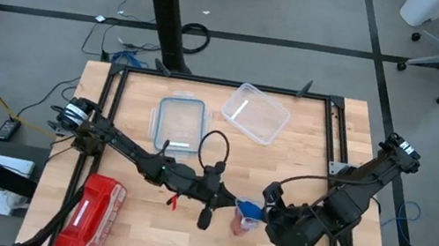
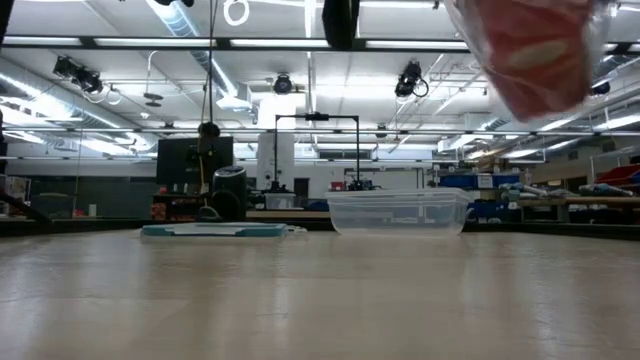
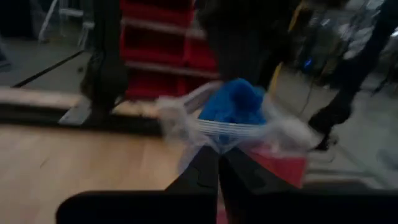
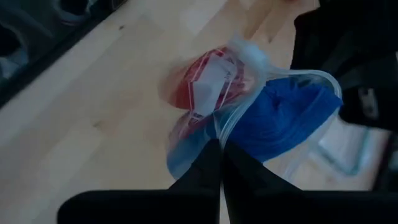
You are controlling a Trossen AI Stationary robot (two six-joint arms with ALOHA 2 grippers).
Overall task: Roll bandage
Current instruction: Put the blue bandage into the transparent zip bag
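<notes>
Seen from above, the desk (image 1: pixel 128 135) carries a flat lid (image 1: pixel 178 122) near its centre, toward 11 o'clock, with an open container (image 1: pixel 255 112) just beside it at 1 o'clock. A zip pouch (image 1: pixel 95 206) lies at the 8 o'clock corner, well apart from both. Toward 5 o'clock, a plastic bag (image 1: pixel 246 219) hangs between the two arms, above the desk. The left gripper (image 1: pixel 232 205) reaches it from 9 o'clock, the right gripper (image 1: pixel 264 206) from 3 o'clock, both pinching its rim. Inside the bag, the bandage (image 4: pixel 287 122) sits beside smaller fabric rolls (image 4: pixel 208 84), touching them.
</notes>
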